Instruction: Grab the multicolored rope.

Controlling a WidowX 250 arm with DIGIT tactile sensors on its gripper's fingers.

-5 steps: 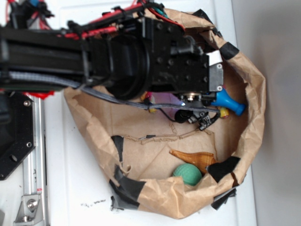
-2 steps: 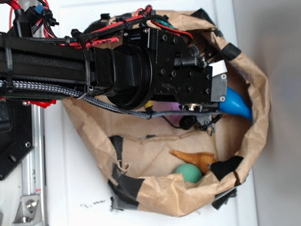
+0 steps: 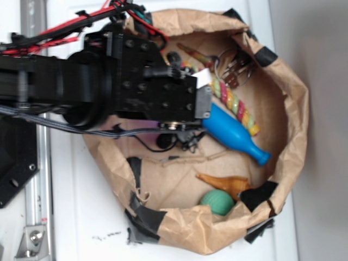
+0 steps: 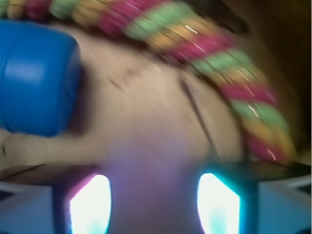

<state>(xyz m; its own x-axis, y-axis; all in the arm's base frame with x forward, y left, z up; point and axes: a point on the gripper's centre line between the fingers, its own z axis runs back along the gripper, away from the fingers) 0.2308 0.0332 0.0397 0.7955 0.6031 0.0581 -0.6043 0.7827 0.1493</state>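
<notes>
The gripper [image 4: 153, 202] is showing only two glowing blurred pads [image 4: 90, 204] at the wrist view's bottom edge; they appear apart, with nothing between them. The approach step is in progress. The blue bottle toy [image 4: 36, 80] is lying ahead-left of the jaws. The multicolored rope [image 4: 195, 48] is lying farthest ahead, its long axis arcing from ahead-left to right. Next, advancing over the rope and closing is required.
</notes>
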